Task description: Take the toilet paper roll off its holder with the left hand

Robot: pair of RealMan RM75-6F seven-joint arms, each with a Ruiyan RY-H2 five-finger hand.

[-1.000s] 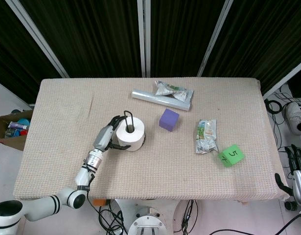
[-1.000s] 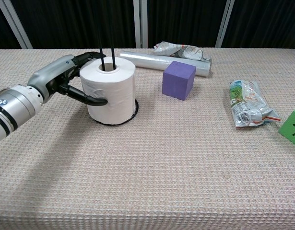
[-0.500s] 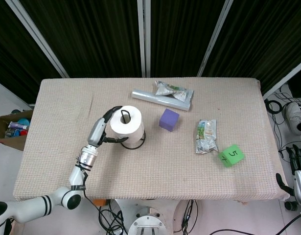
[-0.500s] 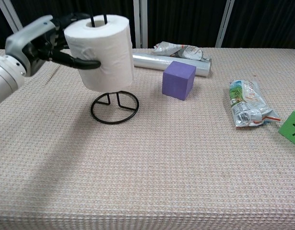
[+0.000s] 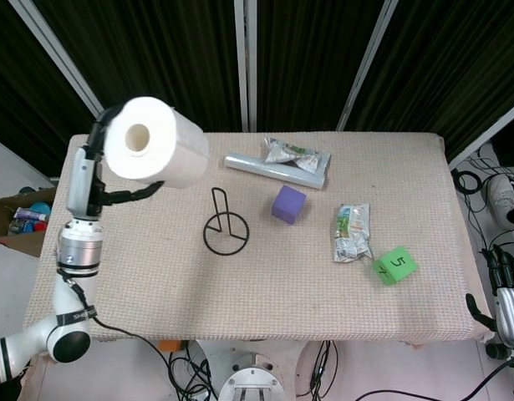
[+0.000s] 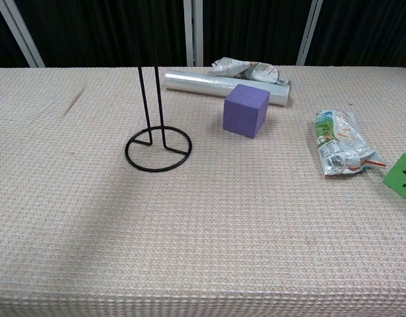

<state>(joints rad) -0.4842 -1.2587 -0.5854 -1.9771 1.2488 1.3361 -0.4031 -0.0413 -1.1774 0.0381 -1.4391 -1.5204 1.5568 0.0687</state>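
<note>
My left hand (image 5: 96,171) holds the white toilet paper roll (image 5: 152,154) high above the table's left side in the head view, clear of the holder. The black wire holder (image 5: 225,229) stands bare on the table, its ring base and upright post (image 6: 150,79) plain in the chest view. The roll and the left hand are out of the chest view. My right hand (image 5: 509,296) hangs off the table's front right corner, holding nothing, fingers a little apart.
A purple cube (image 6: 246,109) sits right of the holder. Behind it lie a clear film roll (image 6: 216,84) and a crumpled wrapper (image 6: 250,70). A snack bag (image 6: 338,142) and a green numbered block (image 5: 394,265) are at the right. A box of items (image 5: 22,220) stands off the table's left.
My left hand has lifted the roll up off the holder's post and carried it high to the left, out of the chest view. The holder now stands bare.
</note>
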